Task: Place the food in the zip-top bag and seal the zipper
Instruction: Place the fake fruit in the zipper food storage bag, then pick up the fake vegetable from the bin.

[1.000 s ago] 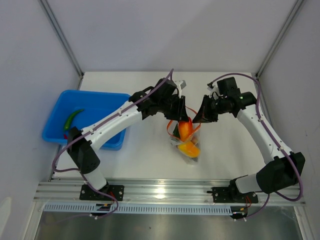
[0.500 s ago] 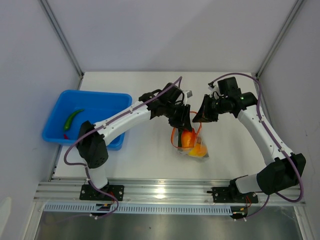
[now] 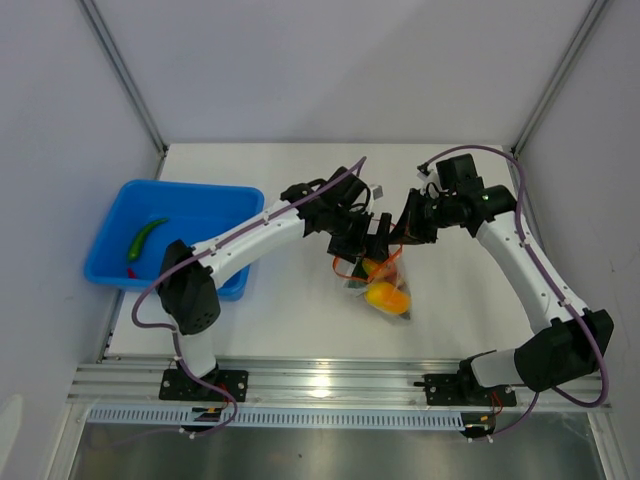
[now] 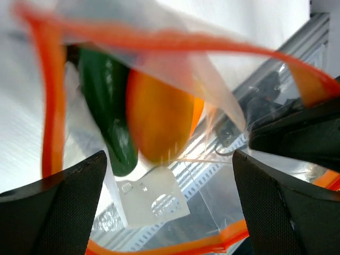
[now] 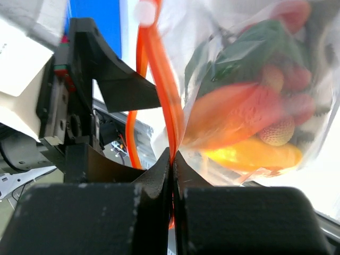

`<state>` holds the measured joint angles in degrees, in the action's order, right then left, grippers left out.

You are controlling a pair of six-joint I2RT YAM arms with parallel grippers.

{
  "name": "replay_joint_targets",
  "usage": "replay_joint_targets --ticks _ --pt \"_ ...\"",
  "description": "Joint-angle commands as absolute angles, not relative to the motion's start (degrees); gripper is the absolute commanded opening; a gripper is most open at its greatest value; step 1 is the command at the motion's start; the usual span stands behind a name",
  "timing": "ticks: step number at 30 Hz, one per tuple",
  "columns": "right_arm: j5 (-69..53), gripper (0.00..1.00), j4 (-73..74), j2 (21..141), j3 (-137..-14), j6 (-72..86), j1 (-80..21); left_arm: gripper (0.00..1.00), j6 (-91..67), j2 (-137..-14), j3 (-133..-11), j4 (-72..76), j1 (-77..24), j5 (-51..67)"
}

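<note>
The clear zip-top bag (image 3: 350, 283) hangs over the middle of the table with food inside it. In the left wrist view an orange mango (image 4: 159, 114) and a green pepper (image 4: 109, 106) lie just inside the bag's mouth. My left gripper (image 3: 377, 240) (image 4: 170, 212) is open at that mouth and holds nothing. My right gripper (image 3: 402, 232) (image 5: 172, 159) is shut on the red-orange zipper (image 5: 159, 79). Through the plastic I see a yellow mango (image 5: 255, 154), a small red piece (image 5: 279, 132) and a green pepper (image 5: 249, 48).
A blue tray (image 3: 180, 187) sits at the left of the table with a green pepper (image 3: 147, 237) in it. A small red piece (image 3: 130, 272) lies in its near corner. White walls enclose the table on three sides.
My left gripper has opened and let go of the orange mango, which now lies in the bag. The bag has swung slightly right; my right gripper kept its hold.
</note>
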<state>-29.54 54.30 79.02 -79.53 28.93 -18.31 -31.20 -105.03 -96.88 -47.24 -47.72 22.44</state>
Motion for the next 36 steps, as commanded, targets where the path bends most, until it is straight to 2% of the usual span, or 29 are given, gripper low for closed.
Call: replay_joint_targets --ticks 1,9,16,23,36 --pt "-29.3 0.0 52.6 76.6 -79.6 29.4 -18.2 0.99 -28.5 -100.0 -99.6 -48.5 -48.1 17.6" --pt "-29.3 0.0 53.0 76.2 -79.4 29.1 -18.1 0.99 -26.6 -91.8 -97.8 -50.4 -48.1 9.9" --pt "-29.0 0.0 53.7 75.8 -79.3 28.7 -18.2 0.99 -28.6 -80.8 -90.9 -47.6 -45.1 2.9" --pt "-29.2 0.0 54.5 76.0 -79.1 27.7 -18.2 0.99 -33.2 -72.6 -84.7 -46.9 -32.4 -2.9" --pt "-32.0 0.0 55.8 81.8 -78.8 25.0 -18.9 1.0 -43.1 -68.1 -72.2 -44.4 -7.7 -16.7"
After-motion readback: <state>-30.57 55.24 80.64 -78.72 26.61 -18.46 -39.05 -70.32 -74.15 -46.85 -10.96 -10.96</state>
